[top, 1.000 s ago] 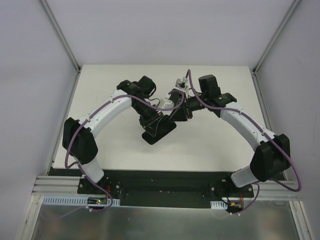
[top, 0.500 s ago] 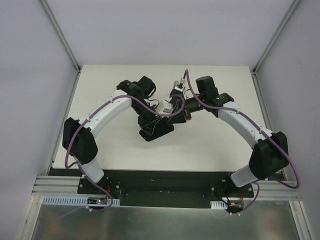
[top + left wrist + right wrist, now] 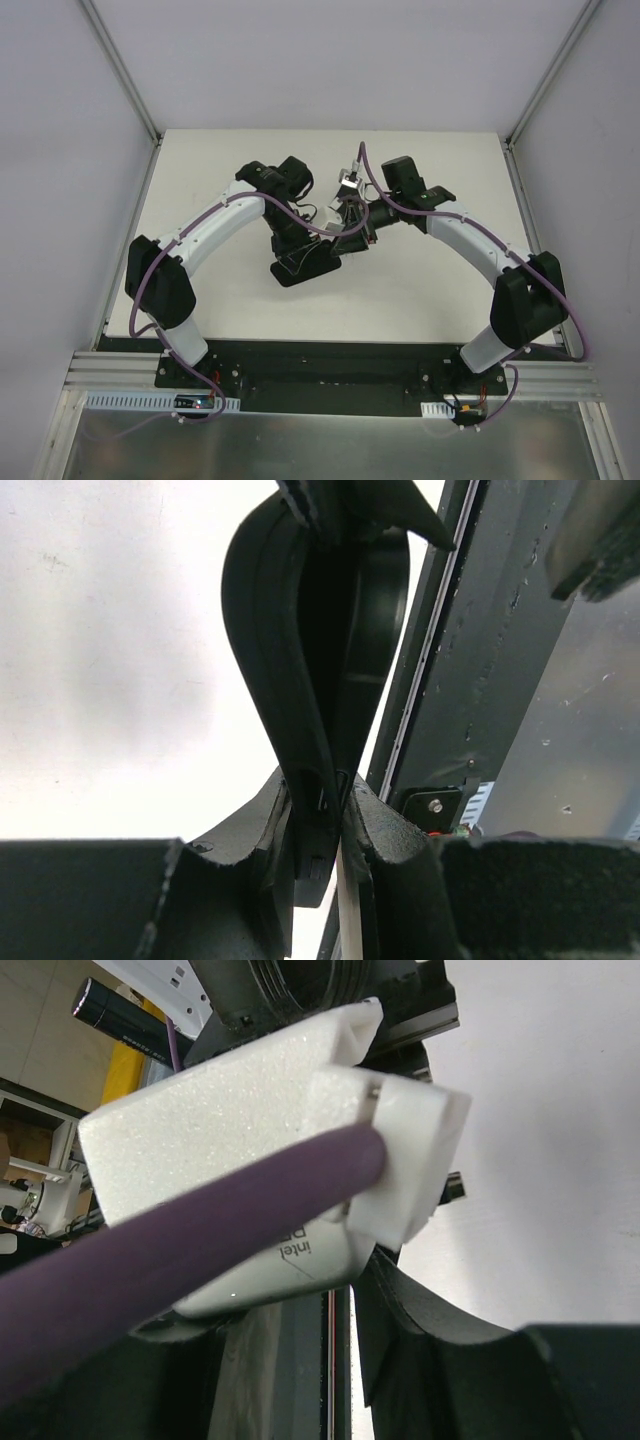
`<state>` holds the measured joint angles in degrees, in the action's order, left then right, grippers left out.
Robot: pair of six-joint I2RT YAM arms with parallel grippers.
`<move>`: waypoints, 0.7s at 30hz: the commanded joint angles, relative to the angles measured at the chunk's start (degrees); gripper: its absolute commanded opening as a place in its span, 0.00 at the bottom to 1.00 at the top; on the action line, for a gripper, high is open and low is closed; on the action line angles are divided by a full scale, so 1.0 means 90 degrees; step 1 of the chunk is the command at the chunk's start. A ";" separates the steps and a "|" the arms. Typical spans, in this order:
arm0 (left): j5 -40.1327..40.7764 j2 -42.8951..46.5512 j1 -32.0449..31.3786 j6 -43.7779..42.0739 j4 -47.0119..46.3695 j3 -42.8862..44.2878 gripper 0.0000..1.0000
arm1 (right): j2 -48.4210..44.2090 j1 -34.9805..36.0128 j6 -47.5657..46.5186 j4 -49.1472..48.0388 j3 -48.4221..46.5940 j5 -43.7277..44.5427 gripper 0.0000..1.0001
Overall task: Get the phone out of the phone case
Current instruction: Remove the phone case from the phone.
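- Where the white counter (image 3: 420,290) shows in the overhead view, it is bare around a dark cluster at its middle.
- The left arm (image 3: 215,225) and right arm (image 3: 470,240) arch in from the near edge and meet at that middle, wrists close together.
- The phone (image 3: 480,700) is a flat dark slab with a glossy face and a thin pale edge, at the middle of the counter under both wrists. I cannot tell whether it touches the counter.
- The case (image 3: 275,650) is black and bowed outward. In the left wrist view its side wall curves away from the phone's edge with a gap between them, while the far end is out of sight.
- The left claw (image 3: 322,825) is pinched narrow on the near rim of the case.
- The right claw (image 3: 348,238) reaches in beside the left one. A white camera block (image 3: 250,1130) and a purple cable (image 3: 180,1250) fill its own view, so I cannot tell whether it grips anything.
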<state>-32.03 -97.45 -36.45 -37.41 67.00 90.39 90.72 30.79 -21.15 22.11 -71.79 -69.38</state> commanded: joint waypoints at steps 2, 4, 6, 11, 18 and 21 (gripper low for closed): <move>-0.0591 0.0203 -0.0257 0.0602 -0.2757 0.0826 0.00 | 0.0203 0.0974 0.0387 0.0551 -0.0148 -0.1002 0.40; -0.0650 0.0222 -0.0267 0.0592 -0.2748 0.0787 0.00 | 0.0194 0.0964 0.0387 0.0551 -0.0168 -0.0836 0.41; -0.0689 0.0261 -0.0257 0.0553 -0.2728 0.0729 0.00 | 0.0165 0.0964 0.0387 0.0522 -0.0168 -0.0564 0.41; -0.0845 0.0378 -0.0218 0.0192 -0.2494 0.0504 0.00 | -0.0098 0.0614 0.0864 0.0054 -0.0012 0.0315 0.40; -0.1070 0.0525 0.0055 -0.0052 -0.2416 0.0143 0.00 | -0.0870 -0.0139 0.0730 0.0140 0.0242 0.0746 0.41; -0.1080 0.0525 0.0065 -0.0121 -0.2396 0.0094 0.00 | -0.1104 -0.0295 0.0330 0.0715 0.0145 0.0844 0.41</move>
<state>-34.83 -96.79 -36.01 -37.12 58.96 90.15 84.73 27.86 -16.56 21.12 -70.91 -60.16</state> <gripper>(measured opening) 0.186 0.409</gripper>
